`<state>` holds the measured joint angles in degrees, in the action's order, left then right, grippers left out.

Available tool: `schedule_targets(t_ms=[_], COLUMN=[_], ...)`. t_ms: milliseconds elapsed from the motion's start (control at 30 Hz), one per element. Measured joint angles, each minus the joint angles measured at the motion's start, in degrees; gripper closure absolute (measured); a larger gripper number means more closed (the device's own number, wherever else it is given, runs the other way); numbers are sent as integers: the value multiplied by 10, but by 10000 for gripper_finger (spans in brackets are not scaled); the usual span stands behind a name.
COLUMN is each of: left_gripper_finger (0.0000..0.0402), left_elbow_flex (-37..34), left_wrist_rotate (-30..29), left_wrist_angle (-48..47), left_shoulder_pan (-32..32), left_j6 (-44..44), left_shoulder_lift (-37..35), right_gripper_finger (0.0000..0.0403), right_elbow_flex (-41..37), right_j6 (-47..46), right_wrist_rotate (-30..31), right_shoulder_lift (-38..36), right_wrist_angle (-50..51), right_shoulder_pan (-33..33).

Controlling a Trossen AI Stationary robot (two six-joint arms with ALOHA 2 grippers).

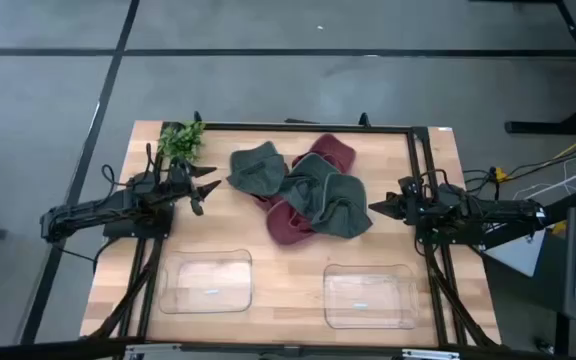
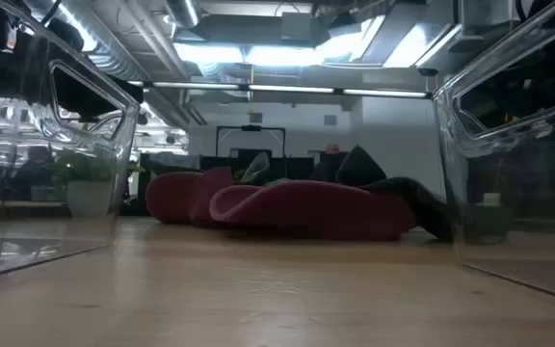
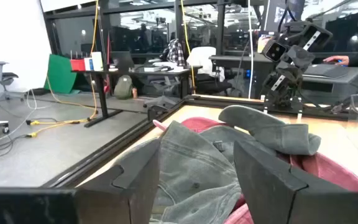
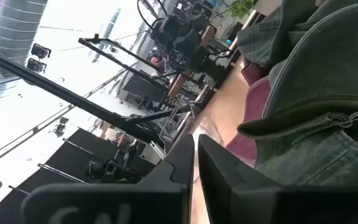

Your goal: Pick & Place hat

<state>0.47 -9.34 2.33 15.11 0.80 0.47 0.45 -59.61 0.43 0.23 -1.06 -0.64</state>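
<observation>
**Both arms at the sides, hats heaped between them**

My left gripper (image 1: 208, 190) sits well above the left part of the light wooden table (image 1: 288, 270), its two dark fingers (image 3: 135, 180) spread apart with nothing between them. It points toward the middle, just beside the nearest grey-green denim cap (image 1: 258, 168), apart from it. In my left wrist view that same cap fills the gap between my fingers, its cloth lying crumpled on the board.

My right gripper (image 1: 376, 208) rests at the right side of the table, facing left, its tip just beside the edge of the heap. Its fingers (image 4: 182, 158) stand nearly together with only a thin slit showing, and they clasp nothing.

The hats lie in a pile at the far middle of the table: the grey-green cap at the left, a second grey-green denim cap (image 1: 333, 200) spread over the middle and right, and dark red fabric hats (image 1: 288, 225) beneath and behind them. From the low view the red ones (image 2: 297, 207) lie flat on the wood with dark cloth draped on top.

Two clear plastic rectangular bins stand along the near edge, one at the left (image 1: 205, 282) and one at the right (image 1: 370, 296). A small green artificial plant (image 1: 181, 139) stands at the far left corner, just behind my left arm
</observation>
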Motion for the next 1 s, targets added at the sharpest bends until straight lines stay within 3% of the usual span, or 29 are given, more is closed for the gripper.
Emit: schedule_targets(t_ms=[367, 533, 633, 800, 1000], left_gripper_finger=[203, 203, 203, 203, 203], left_elbow_flex=[0, 0, 0, 0, 0], left_wrist_rotate=[0, 0, 0, 0, 0], left_wrist_angle=[0, 0, 0, 0, 0], left_shoulder_pan=[0, 0, 0, 0, 0], left_j6=[0, 0, 0, 0, 0], left_shoulder_lift=[0, 0, 0, 0, 0], right_gripper_finger=[379, 379, 379, 379, 379], right_elbow_flex=[0, 0, 4, 63, 164], right_j6=[5, 50, 65, 129, 218], right_wrist_rotate=[0, 1, 33, 85, 106], right_shoulder_lift=[0, 0, 0, 25, 94], right_wrist_angle=[0, 0, 3, 66, 161], right_shoulder_pan=[0, 0, 0, 0, 0])
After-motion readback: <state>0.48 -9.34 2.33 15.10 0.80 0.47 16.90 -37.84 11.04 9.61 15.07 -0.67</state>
